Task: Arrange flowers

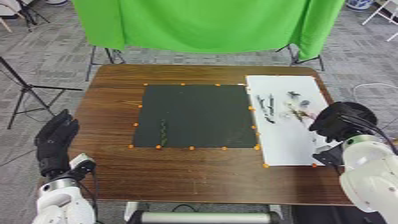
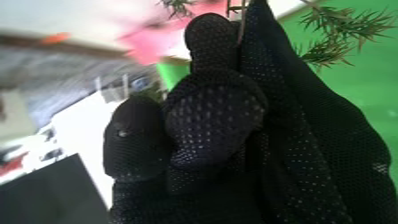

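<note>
At frame right, the right robot hand [image 1: 342, 121] grips a thin stem [image 2: 242, 19]; lift slowly, keeping the green sprig [image 2: 336, 23] uncrushed.

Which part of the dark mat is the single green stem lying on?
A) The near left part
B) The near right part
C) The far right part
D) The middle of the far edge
A: in the head view the green stem lies on the dark mat toward its left side, in the half nearer the robot, roughly upright in the picture.
</note>
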Motion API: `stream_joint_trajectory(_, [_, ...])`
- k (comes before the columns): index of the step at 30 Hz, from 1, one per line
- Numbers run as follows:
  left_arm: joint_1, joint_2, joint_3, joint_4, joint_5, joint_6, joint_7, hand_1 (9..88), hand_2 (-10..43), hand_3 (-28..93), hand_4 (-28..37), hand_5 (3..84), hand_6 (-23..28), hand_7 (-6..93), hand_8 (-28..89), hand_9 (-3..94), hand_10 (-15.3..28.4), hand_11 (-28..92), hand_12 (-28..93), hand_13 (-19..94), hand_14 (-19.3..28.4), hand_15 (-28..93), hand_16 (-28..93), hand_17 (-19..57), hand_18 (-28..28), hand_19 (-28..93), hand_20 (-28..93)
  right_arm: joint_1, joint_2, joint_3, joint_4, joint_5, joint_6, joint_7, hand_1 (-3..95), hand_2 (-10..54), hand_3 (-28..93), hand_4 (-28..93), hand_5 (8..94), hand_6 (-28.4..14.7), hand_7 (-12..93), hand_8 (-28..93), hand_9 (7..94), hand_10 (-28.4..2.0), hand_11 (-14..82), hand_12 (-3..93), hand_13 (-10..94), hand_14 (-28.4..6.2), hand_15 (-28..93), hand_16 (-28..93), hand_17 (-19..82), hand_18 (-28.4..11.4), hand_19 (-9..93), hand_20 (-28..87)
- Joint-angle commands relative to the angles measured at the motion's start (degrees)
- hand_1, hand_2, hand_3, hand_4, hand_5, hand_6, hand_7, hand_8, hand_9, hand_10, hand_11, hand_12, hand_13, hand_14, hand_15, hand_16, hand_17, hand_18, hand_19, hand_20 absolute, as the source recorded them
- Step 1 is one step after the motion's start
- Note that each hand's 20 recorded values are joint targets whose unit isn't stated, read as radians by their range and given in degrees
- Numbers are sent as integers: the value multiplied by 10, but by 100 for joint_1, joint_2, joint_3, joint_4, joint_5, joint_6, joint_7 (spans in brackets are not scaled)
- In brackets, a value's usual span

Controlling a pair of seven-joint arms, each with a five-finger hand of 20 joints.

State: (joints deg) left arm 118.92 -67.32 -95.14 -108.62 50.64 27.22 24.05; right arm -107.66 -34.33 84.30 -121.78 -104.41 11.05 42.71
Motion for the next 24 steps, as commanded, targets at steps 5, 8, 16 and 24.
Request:
stream_joint_trajectory(5, [79,63,-54,-76,-8,-102,-69,397,-3,705,-180,449,34,194,-100,376,125,234,83,368,133,192,-33,239,113,67,300,3281,-749,-3100,229,-188,41,-357,601,-95,596,-137,805,-50,251,125,937,-112,315,163,937,-14,556,182,762,-47,839,329])
stream_joint_trajectory(8, [83,74,-79,-77,-17,-112,-86,397,-4,706,-181,449,35,193,-100,376,125,234,85,368,134,192,-33,238,113,68,299,3758,-1125,-3662,476,-282,0,-320,601,-95,596,-135,806,-51,249,125,937,-112,316,161,937,-14,557,179,762,-46,838,331])
stream_joint_trajectory(16, [122,97,-119,-123,-24,-65,-111,396,-5,705,-181,449,35,191,-97,376,124,232,85,368,135,193,-33,236,113,71,295,4525,-1862,-4641,1158,-195,-40,-255,600,-95,595,-132,809,-51,246,127,937,-114,319,158,937,-14,559,175,765,-45,835,333])
stream_joint_trajectory(24, [251,122,-189,-211,-76,-14,-136,394,-7,705,-179,449,36,189,-97,375,124,231,86,368,134,192,-33,234,113,74,292,4697,-2101,-5007,1369,450,161,-50,604,-95,592,-132,812,-54,240,122,937,-112,301,150,937,-17,545,168,771,-37,821,328])
